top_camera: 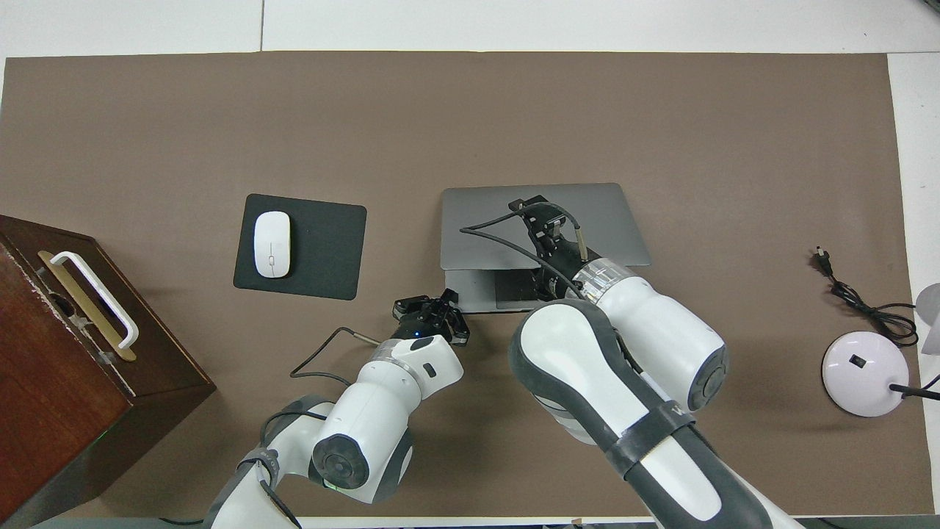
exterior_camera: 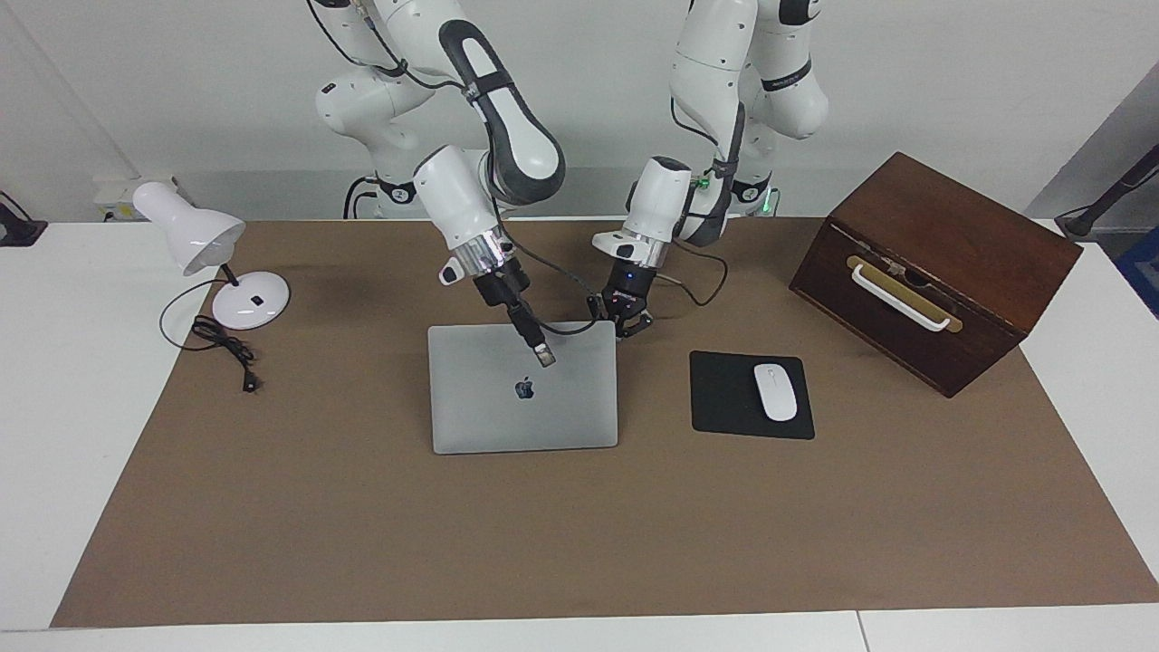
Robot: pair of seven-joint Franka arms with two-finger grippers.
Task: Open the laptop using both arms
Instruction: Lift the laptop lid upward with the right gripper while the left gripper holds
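Lid of thin silver-grey metal laptop (exterior_camera: 522,398) partly raised; my right fingers (exterior_camera: 544,356) hide under it, state unclear. Left fingers (exterior_camera: 627,324) together at its corner.

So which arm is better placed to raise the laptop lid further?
Right: the right end effector is at the laptop, lid partly raised; the left end effector is shut beside its corner nearer the robots.

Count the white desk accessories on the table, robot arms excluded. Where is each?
2. The lamp stands at the right arm's end of the table; the mouse lies on the mouse pad beside the laptop.
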